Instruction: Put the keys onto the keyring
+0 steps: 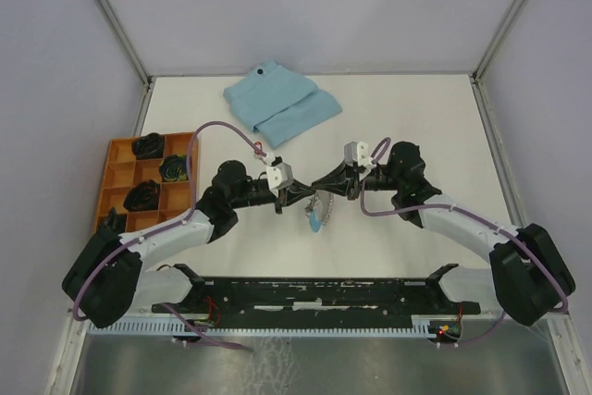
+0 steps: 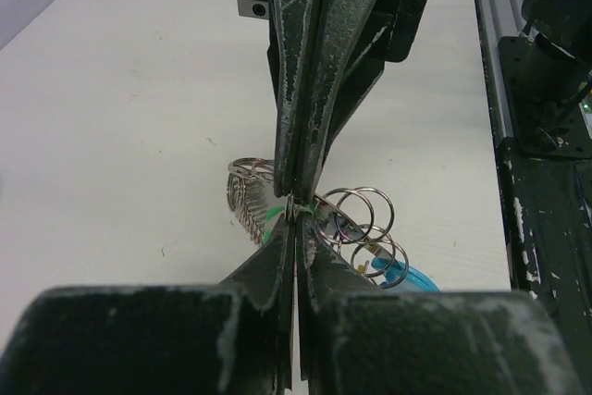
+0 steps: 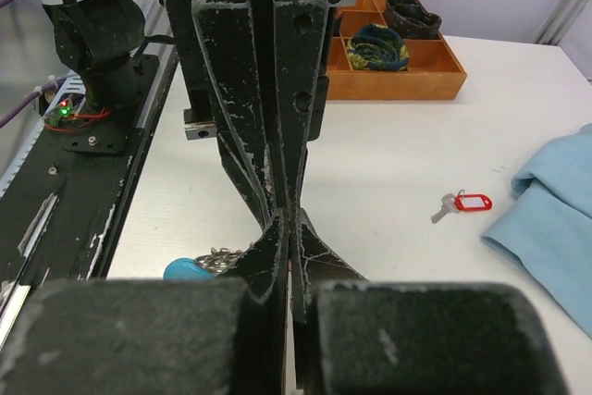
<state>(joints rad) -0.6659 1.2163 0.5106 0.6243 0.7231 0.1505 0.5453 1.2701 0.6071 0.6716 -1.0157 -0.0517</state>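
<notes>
At the near edge of the worktop (image 1: 416, 117) a black rail (image 1: 324, 291) carries both arm bases, and from it the two arms reach inward until their fingers meet tip to tip over the middle of the white surface.

Seen from the left wrist, the left tool (image 2: 294, 228) is fully closed, its two fingers pressed flat together. Their tips sit right at the spot where the other arm's fingers come down from above. Whether they pinch anything there I cannot tell. A sliver of a green tag (image 2: 272, 217) shows just left of that meeting point.

The right tool (image 3: 289, 228) is closed as well, and it grips a link of the keyring (image 2: 356, 219). The keyring's silver rings loop out to one side of the pinch. Its light-blue strap (image 2: 407, 275) trails below them, and in the overhead view that strap hangs just under the joined tips.

Farther out, a key with a red tag (image 3: 462, 203) lies flat on the worktop by itself, well apart from both tools and near the edge of a folded light-blue cloth (image 1: 282, 104).

Off to the left side stands an orange compartment tray (image 3: 398, 85) with dark bundled items in several cells.
</notes>
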